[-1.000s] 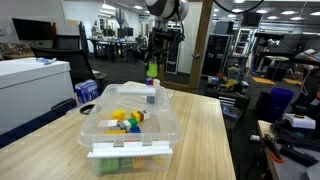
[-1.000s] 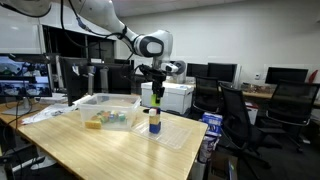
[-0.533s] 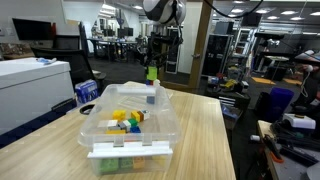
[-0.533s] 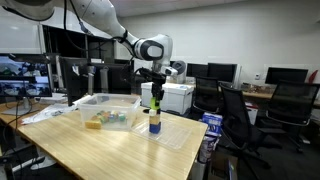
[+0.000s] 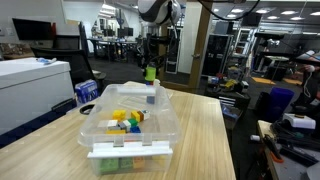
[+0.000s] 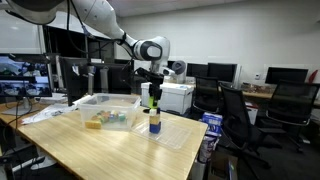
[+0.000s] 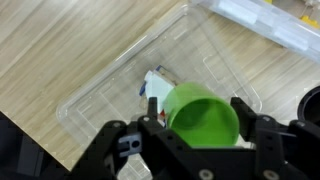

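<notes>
Tool [image 6: 152, 88]: at the arm's end, pointing down, jaws at a middling width and opening to let go of the green round piece.
Tabletop [image 5: 205, 130]: pale wood, well below the tool; bears all that follows.
Clear bin [image 6: 85, 103]: off to one side of the tool and lower; loose coloured blocks inside.
Clear lid [image 7: 95, 95]: flat on the tabletop, directly beneath the tool.
Small stack [image 6: 154, 121]: upright on the lid, straight under the tool, apart from it.
Green round piece [image 7: 205, 115]: between the jaws, resting on top of the stack.
Change noted: over the last second the arm has shifted slightly sideways; the piece has stayed in the tool at much the same height. Judged: piece carried over the stack, now set down and being released.
</notes>
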Available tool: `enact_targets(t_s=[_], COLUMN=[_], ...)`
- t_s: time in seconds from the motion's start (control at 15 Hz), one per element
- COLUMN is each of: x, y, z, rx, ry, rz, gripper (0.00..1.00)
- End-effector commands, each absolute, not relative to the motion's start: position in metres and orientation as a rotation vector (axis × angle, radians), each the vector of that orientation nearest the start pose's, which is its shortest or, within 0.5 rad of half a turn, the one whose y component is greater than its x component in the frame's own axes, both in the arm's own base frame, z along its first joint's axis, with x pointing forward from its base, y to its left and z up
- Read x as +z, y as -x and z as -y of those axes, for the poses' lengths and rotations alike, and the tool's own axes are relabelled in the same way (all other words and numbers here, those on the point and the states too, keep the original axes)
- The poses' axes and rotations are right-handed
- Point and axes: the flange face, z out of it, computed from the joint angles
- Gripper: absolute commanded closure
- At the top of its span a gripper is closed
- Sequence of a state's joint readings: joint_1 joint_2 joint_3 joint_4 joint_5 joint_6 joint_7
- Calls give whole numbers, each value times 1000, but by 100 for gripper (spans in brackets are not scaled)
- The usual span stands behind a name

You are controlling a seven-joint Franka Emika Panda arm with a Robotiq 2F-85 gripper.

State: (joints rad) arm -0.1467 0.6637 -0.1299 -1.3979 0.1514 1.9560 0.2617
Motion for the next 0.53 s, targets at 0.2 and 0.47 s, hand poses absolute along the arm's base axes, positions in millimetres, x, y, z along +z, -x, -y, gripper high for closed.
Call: enact_targets(t_s=[0.2,0.47], x=[299,306], y=[-697,-696], z=[158,146], rx=[229,232], ry=[2995,3023], rz=[-895,-860], gripper=[0,0])
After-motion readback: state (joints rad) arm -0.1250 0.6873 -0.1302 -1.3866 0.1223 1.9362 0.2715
